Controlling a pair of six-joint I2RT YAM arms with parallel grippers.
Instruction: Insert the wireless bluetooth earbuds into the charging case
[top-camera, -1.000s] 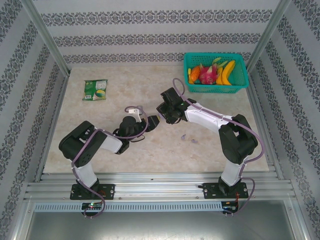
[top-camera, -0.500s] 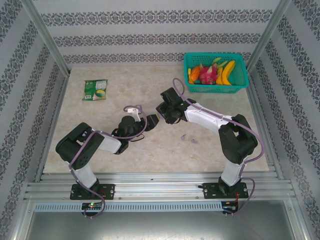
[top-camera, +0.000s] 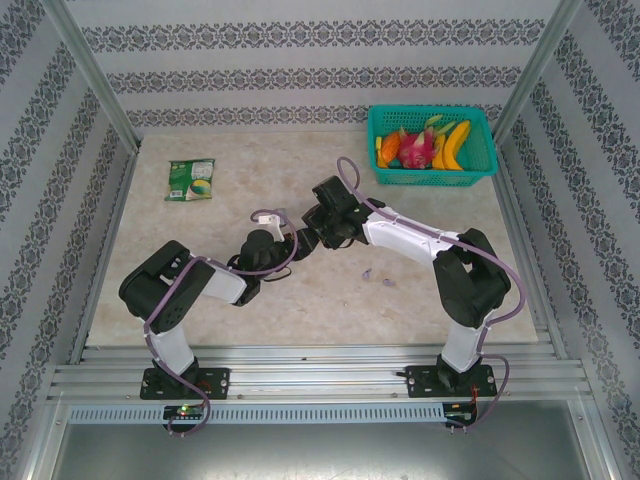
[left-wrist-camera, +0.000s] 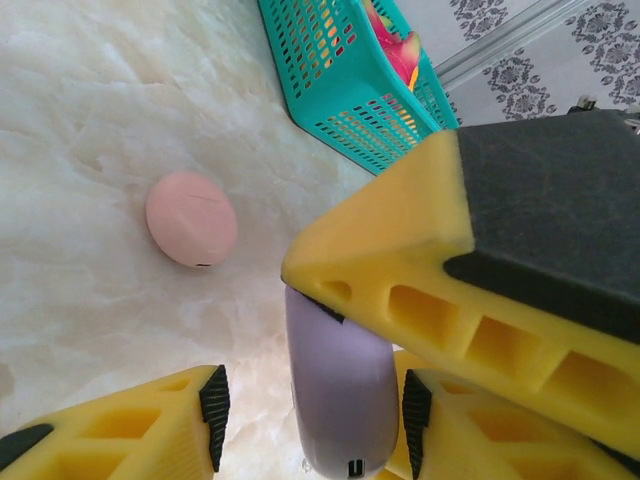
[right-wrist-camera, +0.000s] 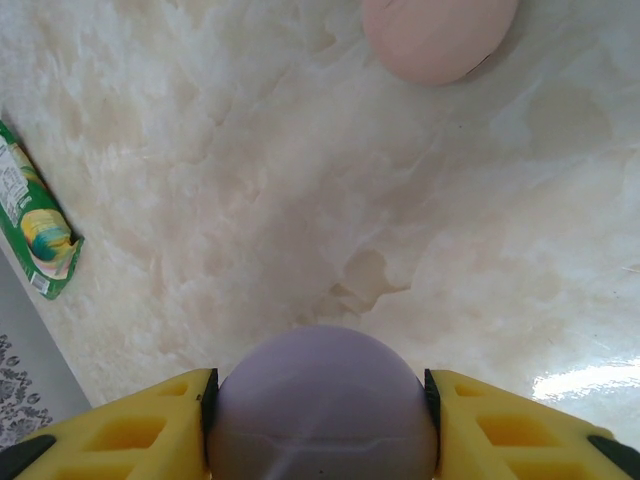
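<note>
at centre, right claw (right-wrist-camera: 320, 378) grips purple case (right-wrist-camera: 320, 415)

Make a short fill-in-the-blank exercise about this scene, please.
The right end effector grips a case of ___ colour.
The pink case lies closed on the ___.
The teal basket holds ___.
Missing words: purple; table; fruit.
</note>
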